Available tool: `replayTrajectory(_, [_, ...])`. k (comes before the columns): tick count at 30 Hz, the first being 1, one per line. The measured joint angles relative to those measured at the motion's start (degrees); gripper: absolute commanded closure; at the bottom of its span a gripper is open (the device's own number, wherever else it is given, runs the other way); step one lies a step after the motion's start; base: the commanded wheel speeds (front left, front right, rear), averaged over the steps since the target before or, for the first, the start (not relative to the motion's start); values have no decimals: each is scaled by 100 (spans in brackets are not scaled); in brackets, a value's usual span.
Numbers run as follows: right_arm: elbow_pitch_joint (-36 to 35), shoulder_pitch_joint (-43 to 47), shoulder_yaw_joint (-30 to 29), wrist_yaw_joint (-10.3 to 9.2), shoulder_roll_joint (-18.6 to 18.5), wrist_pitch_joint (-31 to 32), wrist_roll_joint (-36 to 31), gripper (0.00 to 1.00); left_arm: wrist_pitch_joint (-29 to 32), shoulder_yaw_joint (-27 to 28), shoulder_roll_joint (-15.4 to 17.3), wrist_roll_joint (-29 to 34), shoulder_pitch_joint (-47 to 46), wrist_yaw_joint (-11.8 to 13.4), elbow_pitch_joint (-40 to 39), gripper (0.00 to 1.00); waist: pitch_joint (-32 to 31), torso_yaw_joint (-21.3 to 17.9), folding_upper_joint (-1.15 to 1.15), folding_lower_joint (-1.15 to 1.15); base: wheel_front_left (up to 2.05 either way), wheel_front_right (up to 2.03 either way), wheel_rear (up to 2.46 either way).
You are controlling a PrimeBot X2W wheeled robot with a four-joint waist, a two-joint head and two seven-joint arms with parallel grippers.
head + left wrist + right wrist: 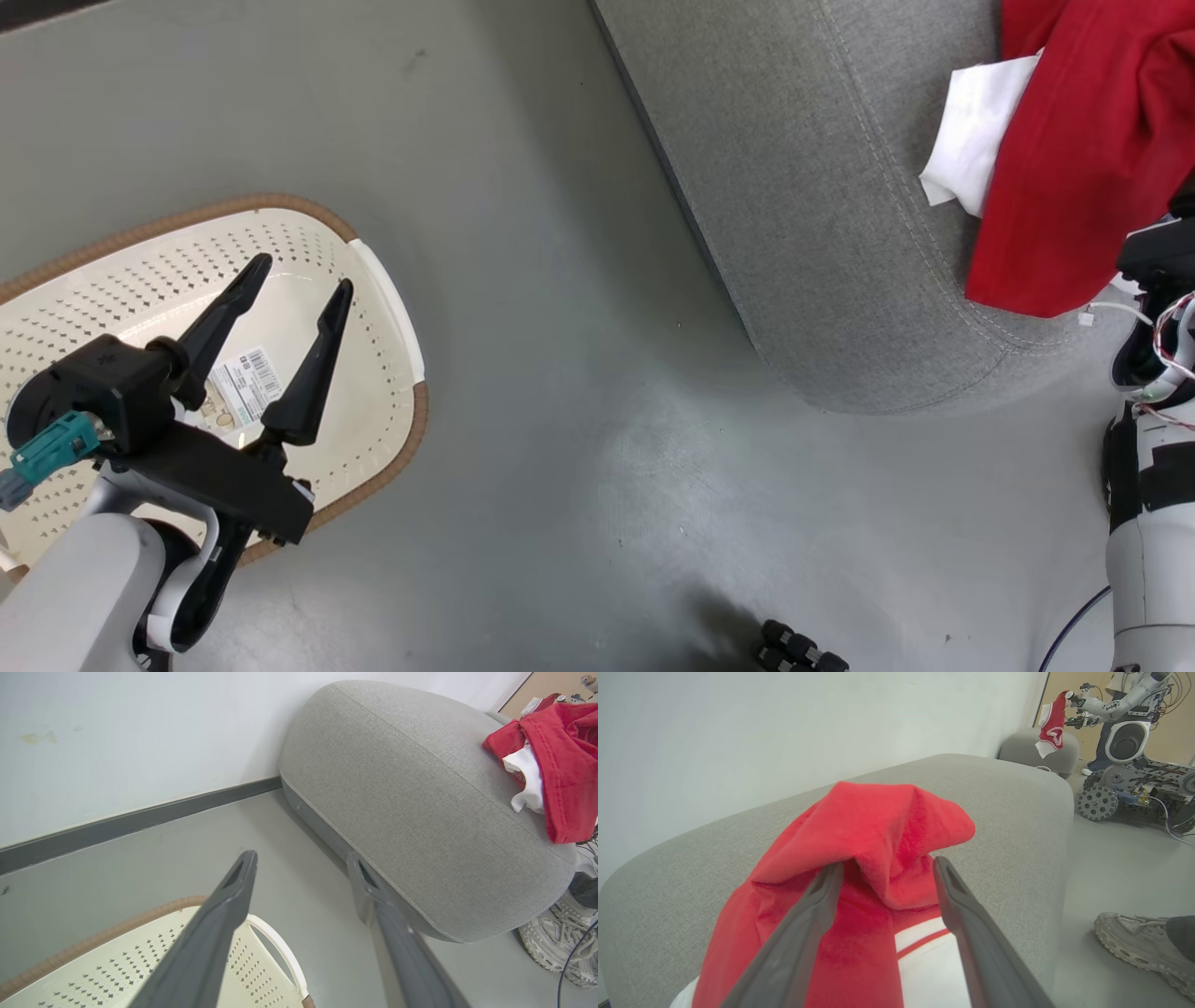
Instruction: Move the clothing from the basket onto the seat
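The clothing (1092, 140), bright red with white trim, lies bunched on the grey seat (822, 187) at the upper right. In the right wrist view my right gripper (887, 865) stands open, its fingers spread on either side of a raised fold of the clothing (878, 826) resting on the seat (1017, 812). My left gripper (303, 273) hovers open over the cream basket (373, 485), whose bottom shows a label sticker and no garments. The left wrist view looks past the open left gripper (301, 858) at the basket rim (117, 924), the seat (397, 788) and the clothing (565, 742).
Grey floor lies between basket and seat. My right arm (1153, 523) rises along the right edge. A person's pale shoe (1139, 938) stands beside the seat. Another robot (1125, 732) holds a red garment near a second grey seat (1036, 749). A wall backs the seat.
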Motion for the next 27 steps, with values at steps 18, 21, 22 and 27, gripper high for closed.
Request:
replayTrajectory(18, [-266,101,356,112,-5,-56,-220,0,-216,-77,-474,-20,-138,-44,449,0,-500,253,0,0,0,0,0])
replayTrajectory(21, [-267,101,426,120,-8,-57,-272,0,-253,-84,-545,-52,-139,-44,567,0,-598,320,0,0,0,0,0])
replayTrajectory(22, [-270,101,455,121,-8,-58,-296,0,-256,-85,-569,-62,-139,-44,612,0,-634,342,0,0,0,0,0])
replayTrajectory(27, [-283,103,533,213,-27,-59,-327,0,-353,-70,-679,-86,-142,-42,799,0,-818,456,0,0,0,0,0])
